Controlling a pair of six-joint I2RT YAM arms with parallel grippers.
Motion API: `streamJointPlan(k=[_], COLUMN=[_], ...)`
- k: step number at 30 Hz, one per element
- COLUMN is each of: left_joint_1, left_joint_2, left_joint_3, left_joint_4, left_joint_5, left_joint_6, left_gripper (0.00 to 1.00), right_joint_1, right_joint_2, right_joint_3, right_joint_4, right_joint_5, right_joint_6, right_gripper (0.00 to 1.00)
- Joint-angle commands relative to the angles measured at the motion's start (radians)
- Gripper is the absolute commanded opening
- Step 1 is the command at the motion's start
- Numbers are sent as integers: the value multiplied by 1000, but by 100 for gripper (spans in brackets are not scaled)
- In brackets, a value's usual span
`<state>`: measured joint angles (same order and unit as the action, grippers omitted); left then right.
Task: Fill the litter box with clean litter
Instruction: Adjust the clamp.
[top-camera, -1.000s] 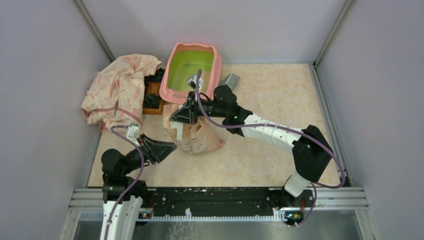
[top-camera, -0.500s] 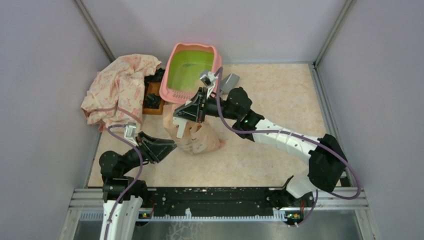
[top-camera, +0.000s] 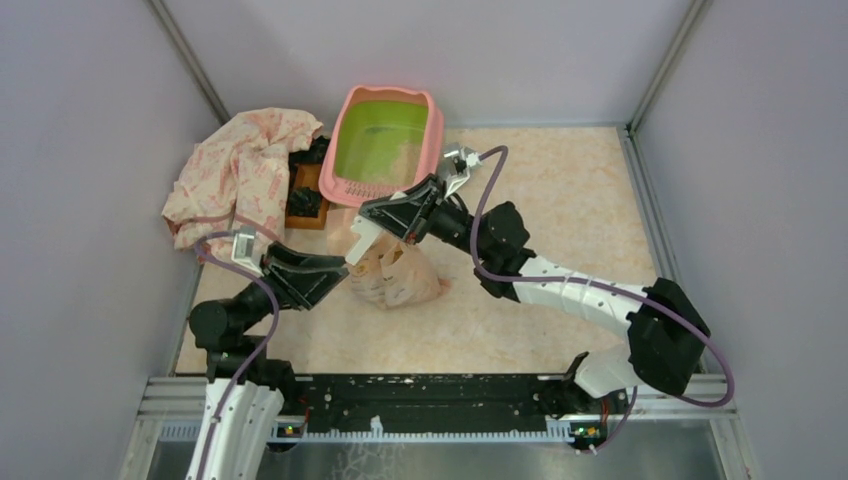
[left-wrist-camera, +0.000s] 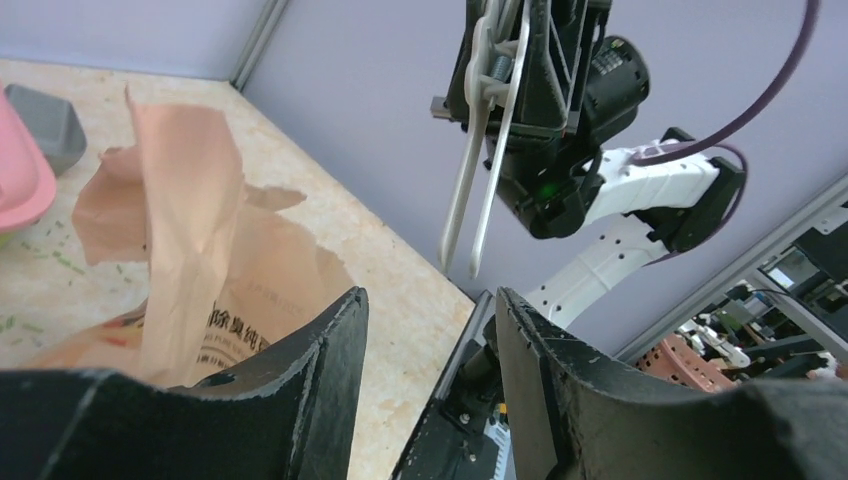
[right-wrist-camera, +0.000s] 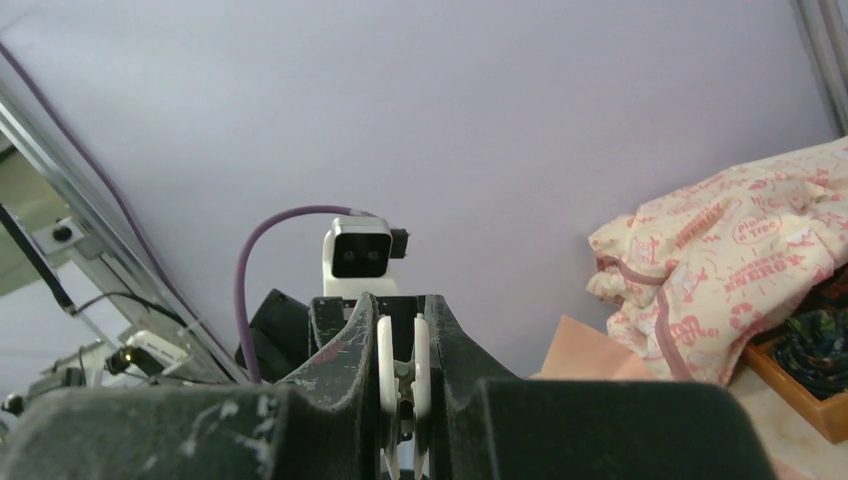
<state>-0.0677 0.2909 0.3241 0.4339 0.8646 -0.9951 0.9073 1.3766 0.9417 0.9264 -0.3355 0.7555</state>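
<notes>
Only the top view shows the whole litter box (top-camera: 385, 145), pink-rimmed and lime-green inside, at the table's far edge with a scatter of pale granules (top-camera: 405, 152) on its floor. The peach litter bag (top-camera: 395, 275) lies just in front of it, torn open. The left wrist view adds dark Chinese lettering on that bag (left-wrist-camera: 215, 320), too partial to read. The left gripper (left-wrist-camera: 425, 330) has its fingers spread beside the bag, holding nothing. The right gripper (right-wrist-camera: 402, 375) hangs above with fingers nearly pressed together, holding a white clip. A printed cloth (right-wrist-camera: 740, 255) carries pink writing, illegible.
</notes>
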Motion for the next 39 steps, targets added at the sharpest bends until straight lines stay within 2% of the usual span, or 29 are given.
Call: streamJointPlan(k=[1, 13, 19, 25, 28, 29, 32, 33, 38, 39], left_joint_1=[-4, -8, -21, -55, -81, -90, -115, -123, -144, -144], left_joint_2=[58, 126, 165, 177, 186, 189, 207, 215, 271, 284], left_joint_3=[44, 62, 63, 61, 63, 66, 83, 92, 189, 208], left_joint_4=[252, 385, 429, 438, 430, 423, 421, 416, 321, 306], left_joint_5=[-8, -57, -59, -70, -82, -87, -93, -91, -56, -41], left_joint_6=[-100, -154, -168, -157, -135, -127, -105, -95, -36, -31], left_gripper=[56, 57, 37, 37, 32, 28, 7, 5, 4, 4], right_joint_1=[39, 102, 110, 114, 117, 119, 120, 120, 120, 117], right_joint_2=[1, 71, 81, 85, 93, 94, 89, 85, 33, 15], right_joint_3=[2, 33, 34, 41, 47, 49, 40, 33, 5, -1], right_joint_4=[207, 270, 290, 299, 301, 301, 301, 300, 223, 193], right_joint_5=[123, 187, 190, 191, 188, 188, 186, 184, 160, 149], right_joint_6=[60, 47, 52, 53, 55, 56, 56, 56, 29, 22], right_gripper=[0, 0, 0, 0, 0, 0, 0, 0, 0, 4])
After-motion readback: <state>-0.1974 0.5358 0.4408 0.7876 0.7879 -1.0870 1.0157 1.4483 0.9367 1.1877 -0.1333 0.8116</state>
